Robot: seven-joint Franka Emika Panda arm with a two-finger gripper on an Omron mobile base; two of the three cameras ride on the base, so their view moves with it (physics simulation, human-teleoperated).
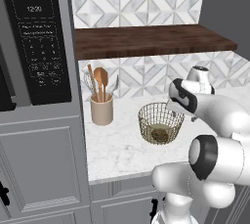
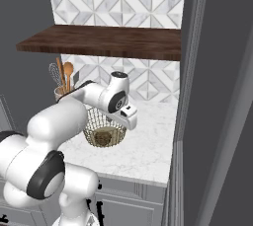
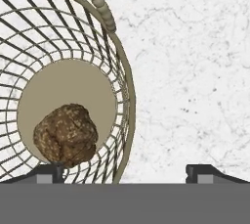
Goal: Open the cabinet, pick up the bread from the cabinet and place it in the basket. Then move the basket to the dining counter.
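The brass-gold wire basket (image 1: pixel 146 120) (image 2: pixel 94 130) (image 3: pixel 58 37) stands on the marble worktop (image 1: pixel 122 149). The bread (image 3: pixel 66 134), a lumpy brown bun, lies on its beige disc base and shows through the wires (image 1: pixel 158 133) (image 2: pixel 103 137). My gripper (image 3: pixel 127 173) hangs over the basket's right side, open and holding nothing. In the hand view one fingertip (image 3: pixel 49 171) is over the basket's inside and the other is over bare marble, with the rim running between them. The hand (image 1: pixel 174 106) (image 2: pixel 128 117) points downward. The dining counter is out of view.
A beige utensil crock (image 1: pixel 102 109) with spoons stands left of the basket. A dark wooden shelf (image 1: pixel 146 39) overhangs the worktop. A black microwave (image 1: pixel 39 47) sits in grey cabinetry at the left. A tall grey panel (image 2: pixel 217 96) closes the right side.
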